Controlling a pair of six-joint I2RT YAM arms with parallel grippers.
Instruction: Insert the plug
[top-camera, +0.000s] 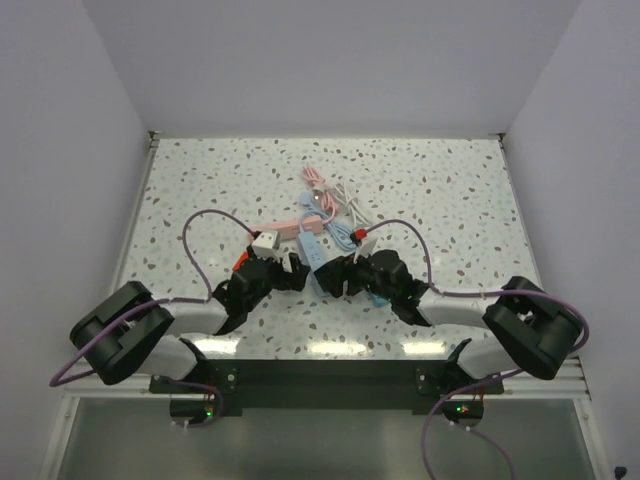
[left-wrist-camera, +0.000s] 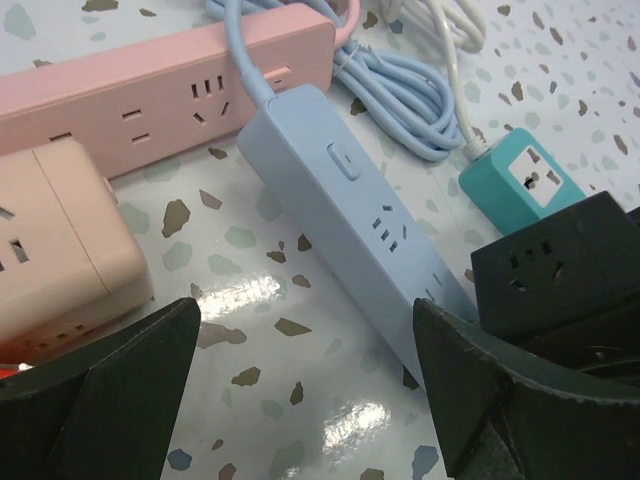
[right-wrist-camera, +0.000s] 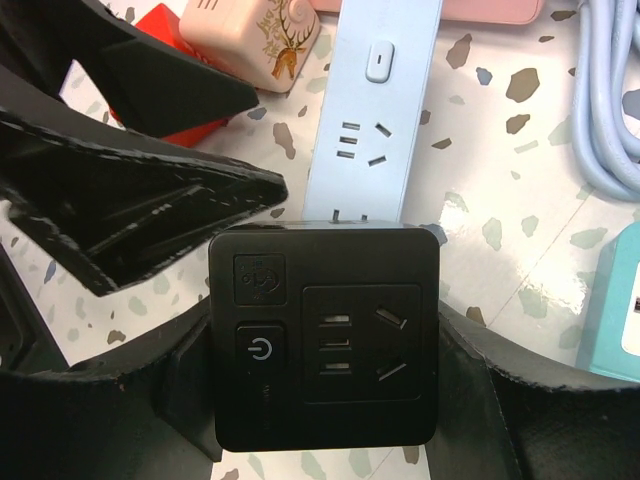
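Observation:
My right gripper (right-wrist-camera: 325, 360) is shut on a black square plug (right-wrist-camera: 325, 335), its socket face and power button turned toward the camera. The plug hangs over the near end of a light blue power strip (right-wrist-camera: 375, 110), and two of the strip's slots show at the plug's far edge. My left gripper (left-wrist-camera: 305, 385) is open just left of that strip (left-wrist-camera: 340, 200), low over the bare table with nothing between its fingers (left-wrist-camera: 110, 385). The black plug (left-wrist-camera: 560, 265) shows at the right of the left wrist view. From above, both grippers (top-camera: 285, 272) (top-camera: 338, 275) flank the blue strip (top-camera: 312, 250).
A pink power strip (left-wrist-camera: 150, 95) lies behind the blue one, and a beige cube socket (left-wrist-camera: 60, 250) sits at the left. A teal adapter (left-wrist-camera: 520, 180) and coiled blue and white cables (left-wrist-camera: 410, 90) lie to the right. A red block (right-wrist-camera: 165, 40) is beside the cube.

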